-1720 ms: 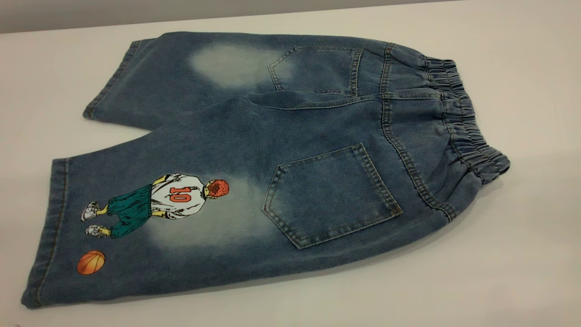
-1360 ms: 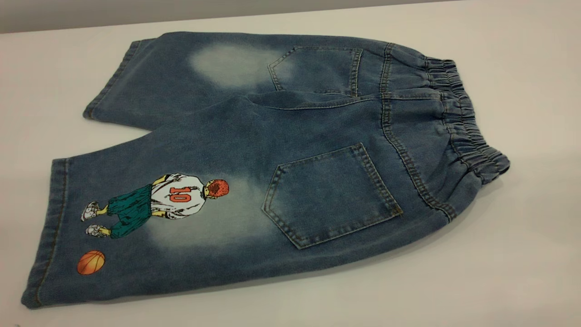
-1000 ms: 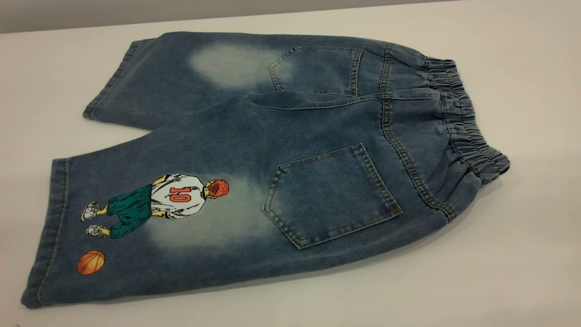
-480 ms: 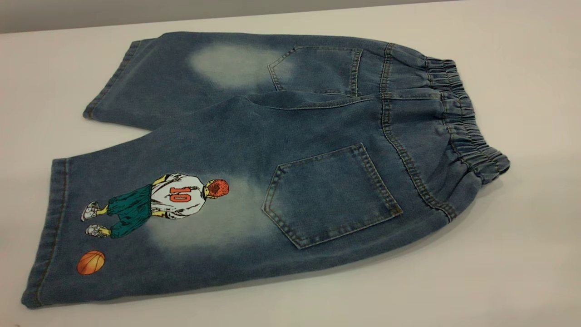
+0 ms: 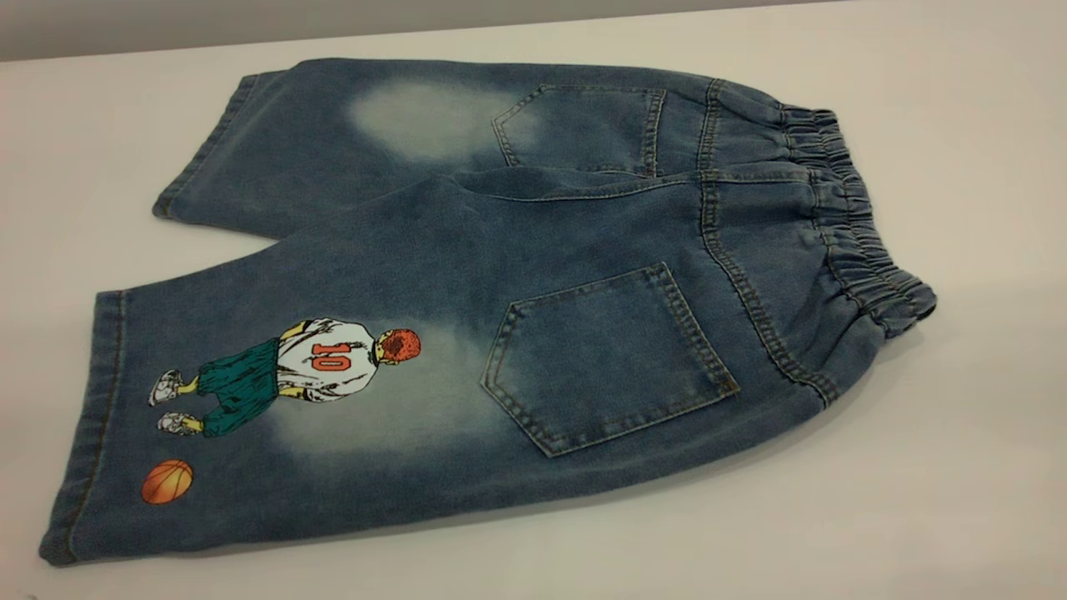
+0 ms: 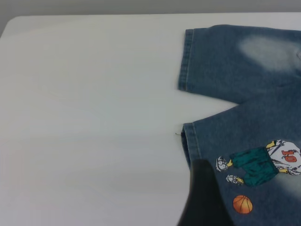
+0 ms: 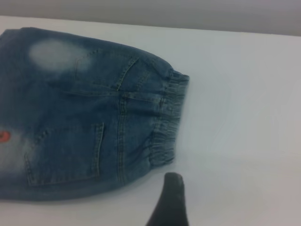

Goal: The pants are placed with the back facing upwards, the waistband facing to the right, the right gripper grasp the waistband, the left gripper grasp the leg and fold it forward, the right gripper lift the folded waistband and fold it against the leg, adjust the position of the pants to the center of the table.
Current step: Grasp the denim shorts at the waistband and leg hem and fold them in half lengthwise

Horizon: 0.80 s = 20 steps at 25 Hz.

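Note:
The pants [image 5: 517,300] are blue denim shorts lying flat with the back up and two back pockets showing. Their elastic waistband [image 5: 859,217] points right and both legs point left. The near leg [image 5: 250,400] carries a printed basketball player and an orange ball [image 5: 167,482]. Neither gripper shows in the exterior view. In the left wrist view a dark part of my left gripper [image 6: 203,197] hovers over the near leg's hem [image 6: 188,143]. In the right wrist view a dark part of my right gripper [image 7: 170,200] hangs over bare table, just off the near end of the waistband [image 7: 168,120].
The white table [image 5: 959,433] surrounds the pants, with bare surface to the right of the waistband and along the front. Its far edge [image 5: 167,46] runs just behind the far leg [image 5: 333,142]. A rounded table corner [image 6: 9,26] shows in the left wrist view.

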Available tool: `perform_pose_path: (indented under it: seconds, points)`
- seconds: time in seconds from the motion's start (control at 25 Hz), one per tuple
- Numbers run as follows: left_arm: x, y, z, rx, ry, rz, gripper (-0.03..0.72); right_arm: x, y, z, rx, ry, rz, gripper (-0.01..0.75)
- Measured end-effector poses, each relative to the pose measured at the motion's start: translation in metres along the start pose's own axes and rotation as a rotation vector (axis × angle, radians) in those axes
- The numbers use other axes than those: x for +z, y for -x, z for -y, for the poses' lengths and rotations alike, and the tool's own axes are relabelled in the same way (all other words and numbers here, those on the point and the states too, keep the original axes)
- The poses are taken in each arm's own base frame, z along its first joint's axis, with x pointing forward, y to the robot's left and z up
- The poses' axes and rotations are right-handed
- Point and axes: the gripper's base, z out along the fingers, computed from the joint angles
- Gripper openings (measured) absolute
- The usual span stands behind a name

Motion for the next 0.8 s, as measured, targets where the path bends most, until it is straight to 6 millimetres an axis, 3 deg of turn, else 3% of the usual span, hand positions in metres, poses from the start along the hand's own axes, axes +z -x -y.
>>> perform_pose_path:
  seconds: [0.12, 0.36, 0.6, 0.8]
  points:
    - [-0.001, 0.019, 0.001, -0.026, -0.006, 0.044, 0.444, -0.006, 0.013, 0.0, 0.025, -0.002, 0.076, 0.571]
    - [0.01, 0.068, 0.006, -0.077, -0.063, 0.012, 0.444, -0.007, 0.065, -0.005, 0.089, 0.065, 0.159, 0.559]
    - [0.061, 0.096, 0.013, -0.118, -0.103, -0.079, 0.444, 0.037, 0.097, -0.009, 0.152, 0.169, 0.083, 0.557]
    - [0.097, 0.104, 0.02, -0.19, -0.147, -0.146, 0.444, 0.084, 0.113, -0.01, 0.212, 0.25, 0.017, 0.557]
